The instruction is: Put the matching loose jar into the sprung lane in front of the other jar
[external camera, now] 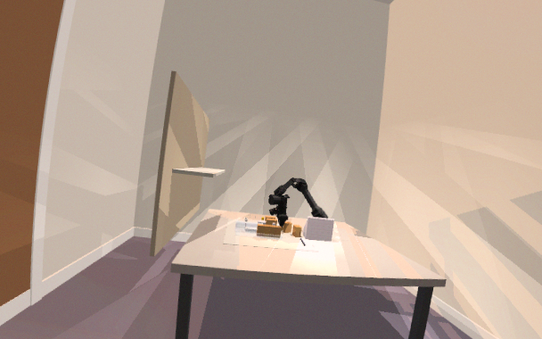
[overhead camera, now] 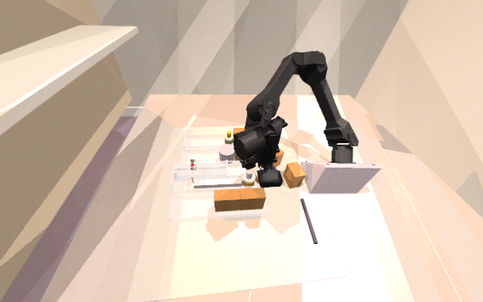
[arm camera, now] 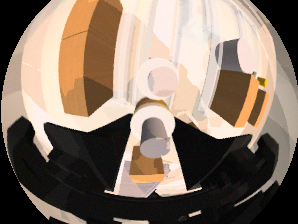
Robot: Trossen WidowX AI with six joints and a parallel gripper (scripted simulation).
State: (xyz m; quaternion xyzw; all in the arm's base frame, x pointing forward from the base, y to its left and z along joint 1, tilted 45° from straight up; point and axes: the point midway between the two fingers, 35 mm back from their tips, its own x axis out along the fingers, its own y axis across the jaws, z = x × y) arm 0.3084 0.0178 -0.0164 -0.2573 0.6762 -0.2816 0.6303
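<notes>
Gripper: your gripper (overhead camera: 265,177) is clamped on the loose jar (overhead camera: 249,180), its fingers held about half apart by the jar's body, and it sits low over the table (external camera: 250,268).
Held jar: it stands upright with a pale cap and a tan body, at the right-hand mouth of the middle clear lane (overhead camera: 210,185).
Lane: the clear walls run leftward to the red-marked pusher plate (overhead camera: 192,164).
Old jar: in the wrist view a pale-topped jar (arm camera: 158,78) stands straight ahead of the held one and up against it. From the top view it sits inside this lane.
Step, as judged: you are pushing the row back with the new jar. There is contact between the jars, and the row is partly pushed back.
Risk, tipping: if you push high on the old jar or come in off-centre, it will likely topple.
Risk, snap: if you lift or let go before the new jar is behind the low front stop, the spring would throw the row forward.
Risk, walls: the fingers could catch the clear walls if you drift far or near.
Count, jars: four show, the held one, the old one ahead of it, a white one (overhead camera: 226,152) and a yellow-capped one (overhead camera: 228,137).
Count, brown boxes: two are side by side in the near lane (overhead camera: 239,199) and one is loose on the right (overhead camera: 294,174). Others are partly hidden behind the arm.
Count, other: one dark rod (overhead camera: 309,220) and one grey block (overhead camera: 341,177).
</notes>
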